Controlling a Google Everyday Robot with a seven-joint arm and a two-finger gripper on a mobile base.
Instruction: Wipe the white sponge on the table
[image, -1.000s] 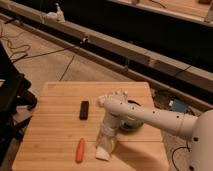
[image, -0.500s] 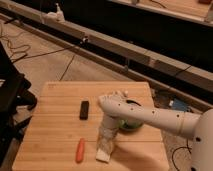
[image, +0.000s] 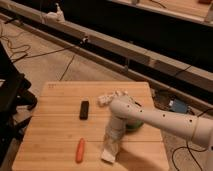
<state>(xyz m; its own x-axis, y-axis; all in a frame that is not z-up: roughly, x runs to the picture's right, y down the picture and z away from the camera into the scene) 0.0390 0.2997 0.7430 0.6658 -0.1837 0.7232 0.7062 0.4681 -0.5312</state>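
your gripper (image: 114, 141) is down over the light-wood plank worktop (image: 55, 127), close to the near edge and a little toward the near right corner. the small flat white rectangular sponge (image: 108, 154) lies right at the tip of the gripper, touching it, and runs from there toward the near edge. the sponge rests on the worktop's surface and sits at a slight slant to the planks. you cannot tell from this view whether the gripper is clamped on the sponge or only pressing on it, because the pale gripper and the pale sponge run into one another.

the white perforated robot arm (image: 160, 120) reaches in from the right edge, crosses the right half of the worktop and bends down to the gripper. behind the bend of the arm, near the right edge, a green rounded object (image: 134, 126) shows only in part, so what it is stays unclear.

an orange carrot (image: 80, 150) lies beside the sponge, nearer the left edge, apart from it and about parallel to the side edges. a black rectangular block (image: 84, 109) lies near the middle of the worktop, well apart from the sponge. a lumpy crumpled white strip (image: 111, 97) lies toward the far edge, just beyond the arm.
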